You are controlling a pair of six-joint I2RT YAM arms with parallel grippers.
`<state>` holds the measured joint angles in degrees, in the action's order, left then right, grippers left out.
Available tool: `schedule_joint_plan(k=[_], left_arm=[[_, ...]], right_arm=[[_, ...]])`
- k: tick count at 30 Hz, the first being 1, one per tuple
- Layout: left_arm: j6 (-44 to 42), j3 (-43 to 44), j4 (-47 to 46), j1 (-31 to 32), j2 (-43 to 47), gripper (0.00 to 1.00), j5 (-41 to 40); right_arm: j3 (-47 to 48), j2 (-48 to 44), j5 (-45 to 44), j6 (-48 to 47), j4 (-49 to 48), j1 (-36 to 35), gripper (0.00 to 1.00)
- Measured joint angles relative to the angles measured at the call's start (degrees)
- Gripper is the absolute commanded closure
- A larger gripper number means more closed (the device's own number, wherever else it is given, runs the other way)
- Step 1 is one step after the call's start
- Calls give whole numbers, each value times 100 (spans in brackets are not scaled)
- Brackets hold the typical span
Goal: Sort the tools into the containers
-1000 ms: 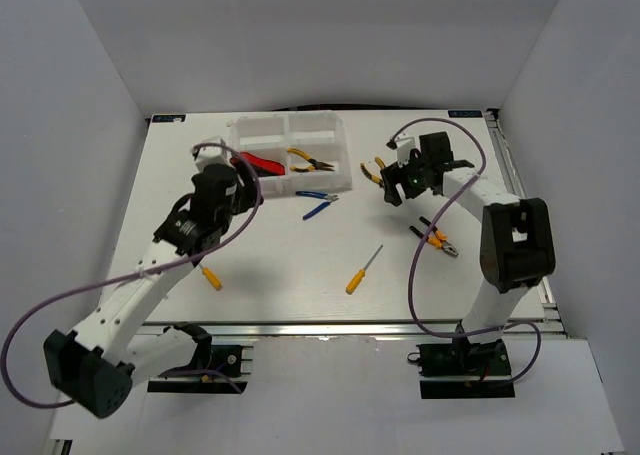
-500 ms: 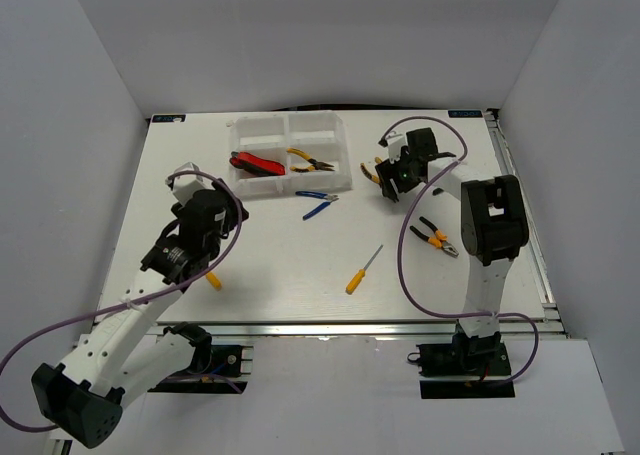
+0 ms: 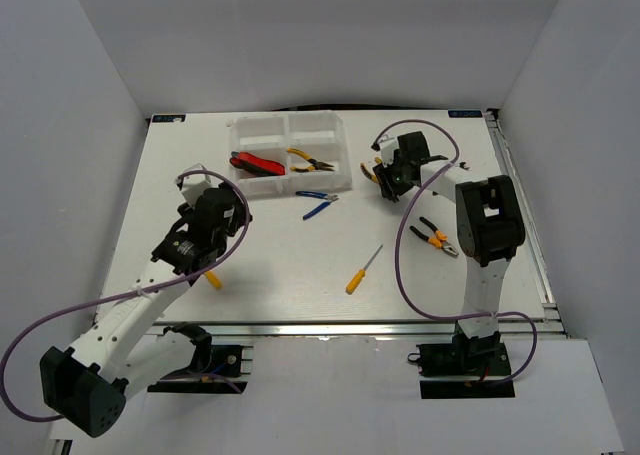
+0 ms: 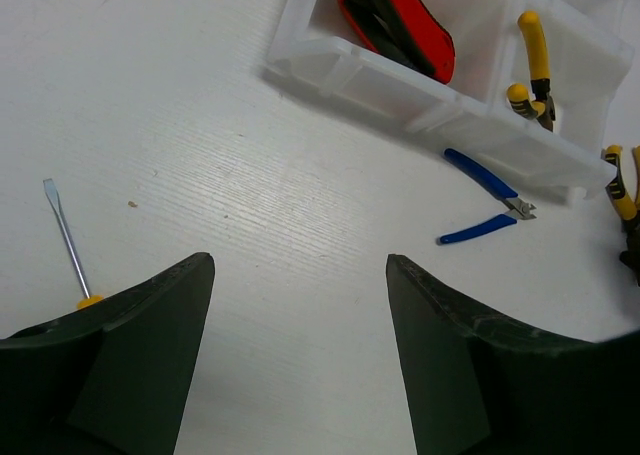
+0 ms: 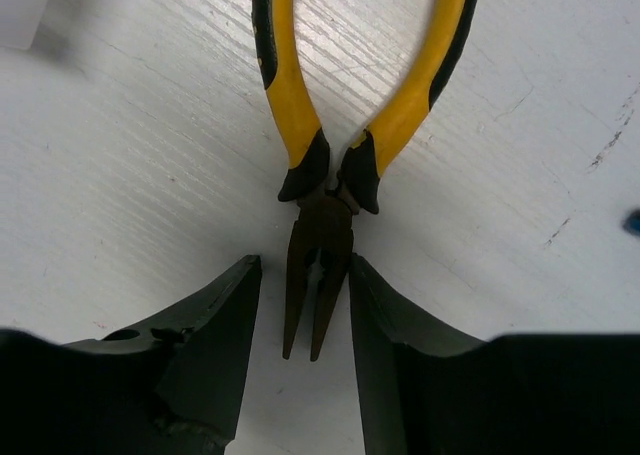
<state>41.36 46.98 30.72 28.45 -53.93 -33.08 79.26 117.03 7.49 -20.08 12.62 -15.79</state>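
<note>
The white tray (image 3: 290, 127) (image 4: 370, 75) stands at the back with red-and-black cutters (image 3: 255, 163) (image 4: 400, 15) in one container and yellow pliers (image 3: 312, 161) (image 4: 535, 65) in the one beside it. Blue pliers (image 3: 318, 203) (image 4: 490, 200) lie in front of it. My right gripper (image 3: 385, 180) (image 5: 303, 265) hangs low over yellow-and-black pliers (image 3: 371, 172) (image 5: 285, 75) right of the tray. Its jaws straddle the dark nose, with a narrow gap on the left. My left gripper (image 3: 232, 215) (image 4: 300, 260) is open and empty over bare table, beside a screwdriver (image 3: 212, 279) (image 4: 65, 240).
A second screwdriver (image 3: 363, 269) lies mid-table towards the near edge. Another pair of yellow-and-black pliers (image 3: 437, 237) lies to its right, beside the right arm. White walls close in the table on three sides.
My left gripper has drawn back from the tray, leaving the red cutters inside, and stands empty. My right gripper has come down on the pliers and narrowed its jaws around the nose.
</note>
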Motion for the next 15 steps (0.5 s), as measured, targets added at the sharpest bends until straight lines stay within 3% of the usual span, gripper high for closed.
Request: schedule_joint_plan(k=[10,15], left_arm=[[-35,-20,-83,0,85,19,0],[0,-76,-98,0,247,19,-2]], right_arm=[[-114,-42,28,13,-133,-7,95],[-459,-278,61,-7,-326,2,100]])
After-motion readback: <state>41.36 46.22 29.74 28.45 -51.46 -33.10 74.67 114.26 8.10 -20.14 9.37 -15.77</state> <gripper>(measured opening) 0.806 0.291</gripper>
